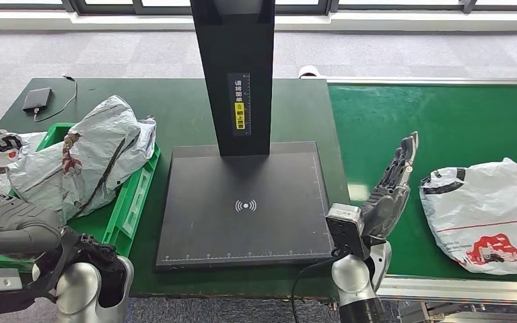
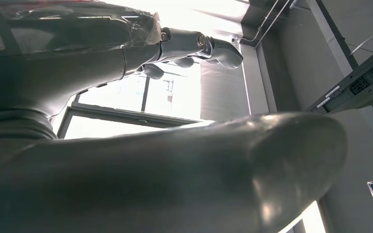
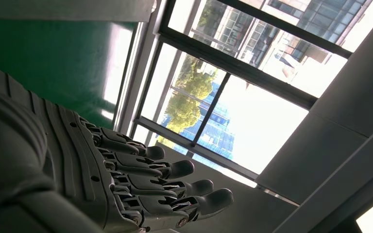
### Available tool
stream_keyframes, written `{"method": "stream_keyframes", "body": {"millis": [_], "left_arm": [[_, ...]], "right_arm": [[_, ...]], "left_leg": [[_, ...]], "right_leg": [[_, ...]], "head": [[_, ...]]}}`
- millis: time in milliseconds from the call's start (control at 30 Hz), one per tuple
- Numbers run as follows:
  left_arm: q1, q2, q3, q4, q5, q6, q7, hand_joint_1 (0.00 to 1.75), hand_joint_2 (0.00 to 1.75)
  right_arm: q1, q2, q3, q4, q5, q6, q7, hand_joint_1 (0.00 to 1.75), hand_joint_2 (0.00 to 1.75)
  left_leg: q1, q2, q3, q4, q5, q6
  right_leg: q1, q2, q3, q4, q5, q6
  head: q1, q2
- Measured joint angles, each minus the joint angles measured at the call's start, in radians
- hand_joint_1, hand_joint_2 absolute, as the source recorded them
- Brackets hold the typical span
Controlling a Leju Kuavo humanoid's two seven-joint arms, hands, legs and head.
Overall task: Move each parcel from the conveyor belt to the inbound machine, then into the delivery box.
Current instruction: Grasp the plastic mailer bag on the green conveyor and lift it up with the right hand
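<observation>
Green conveyor belt [image 1: 404,114] right of dark desk [image 1: 175,101], carrying one white parcel [image 1: 486,214]. Right hand [image 1: 394,185] empty, fingers extended, raised just left of it, apart. Left hand [image 1: 13,225] low by green delivery box [image 1: 131,202] heaped with parcels [image 1: 87,158]; grip unclear. Black inbound machine [image 1: 242,202] between.
</observation>
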Motion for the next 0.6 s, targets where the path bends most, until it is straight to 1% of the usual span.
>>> {"method": "stream_keyframes", "body": {"millis": [600], "left_arm": [[0.0,0.0,0.0,0.0,0.0,0.0,0.0,0.0,0.0]], "right_arm": [[0.0,0.0,0.0,0.0,0.0,0.0,0.0,0.0,0.0]], "left_leg": [[0.0,0.0,0.0,0.0,0.0,0.0]], "right_leg": [[0.0,0.0,0.0,0.0,0.0,0.0]], "head": [[0.0,0.0]]}}
